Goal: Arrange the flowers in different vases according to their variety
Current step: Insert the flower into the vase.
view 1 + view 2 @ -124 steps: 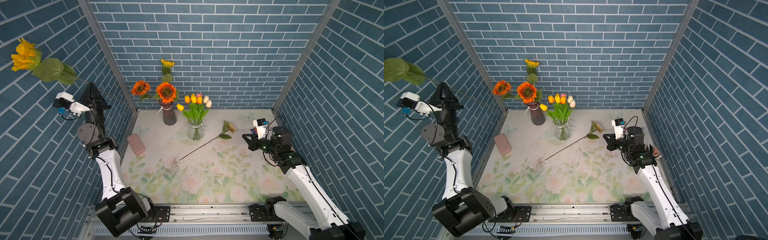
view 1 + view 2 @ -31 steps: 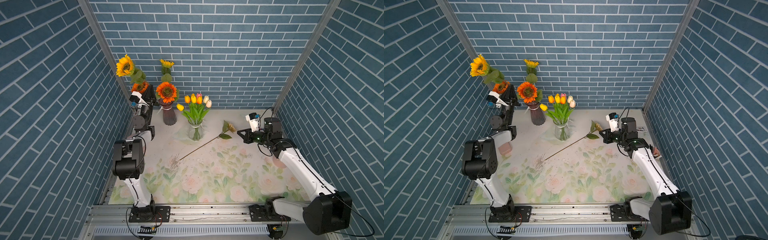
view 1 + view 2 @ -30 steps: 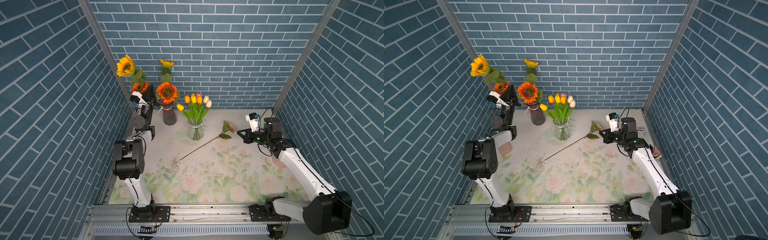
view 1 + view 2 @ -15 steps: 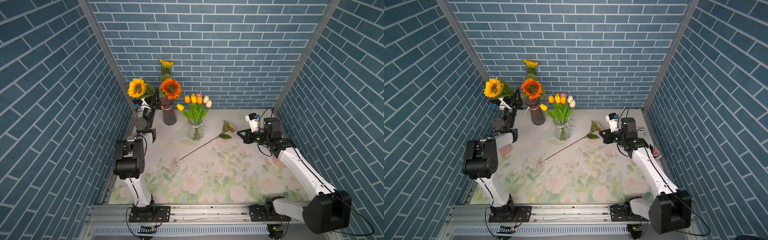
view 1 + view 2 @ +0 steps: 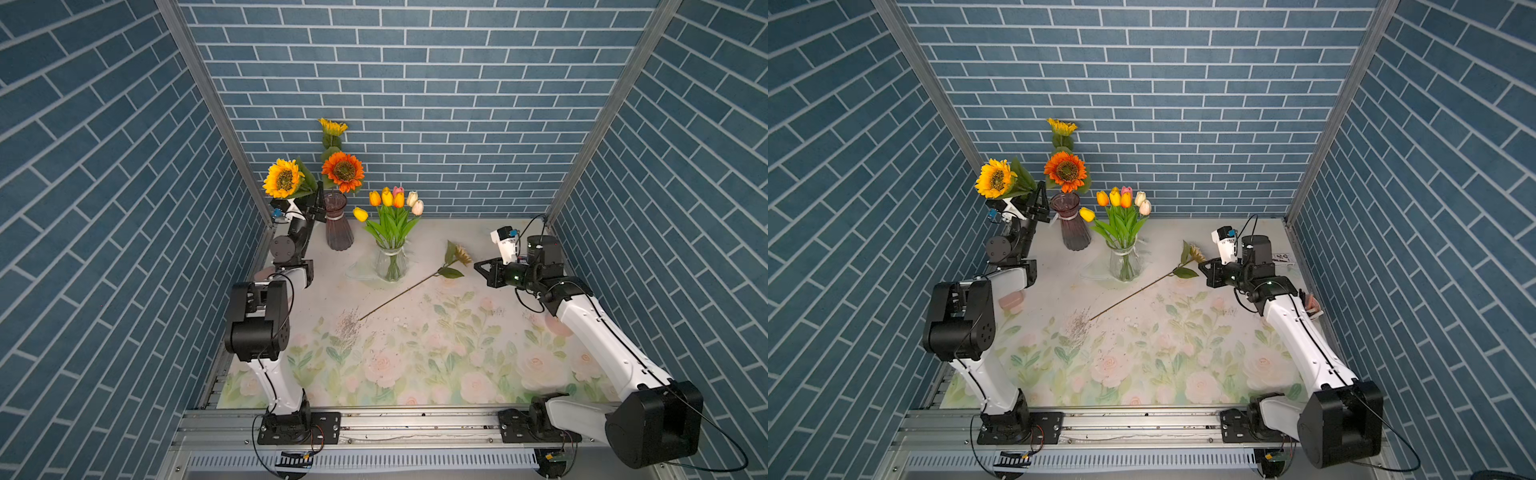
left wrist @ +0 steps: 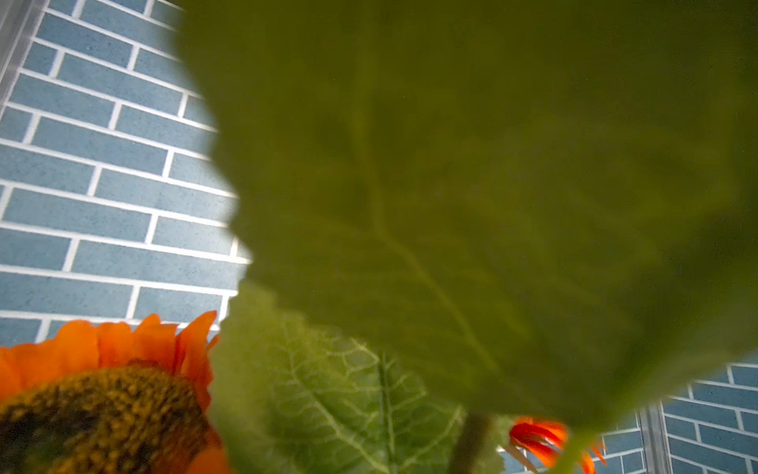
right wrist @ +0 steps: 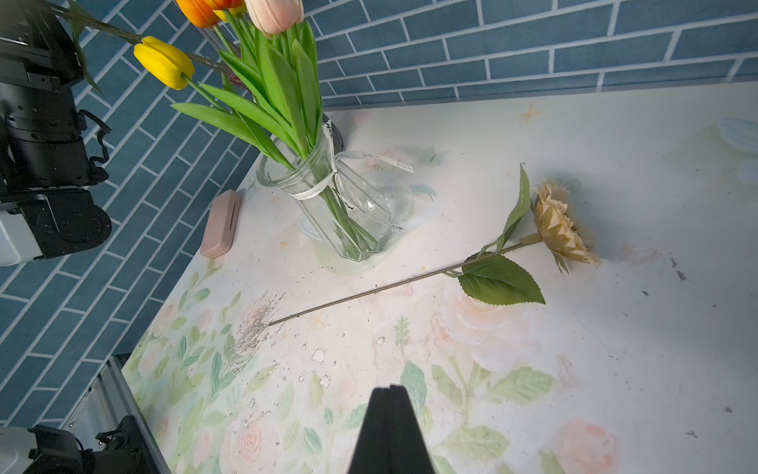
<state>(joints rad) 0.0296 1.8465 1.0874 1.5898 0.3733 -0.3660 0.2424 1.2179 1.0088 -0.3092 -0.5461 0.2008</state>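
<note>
Left gripper [image 5: 1039, 198], opening unclear, stood beside the ribbed dark purple glass vase [image 5: 1074, 230]; right gripper [image 7: 391, 392] hovered closed, empty.

We see a counter [image 5: 478, 249] under a mat [image 5: 457, 332] printed with pale roses and green leaves, walled on three sides by blue brick panels [image 5: 415, 83]. A flat pink rounded case [image 5: 1011, 300] lies near its left edge. A grey scuffed patch [image 5: 348, 326] marks the mat, and a metal rail [image 5: 415, 424] runs along the front.
</note>
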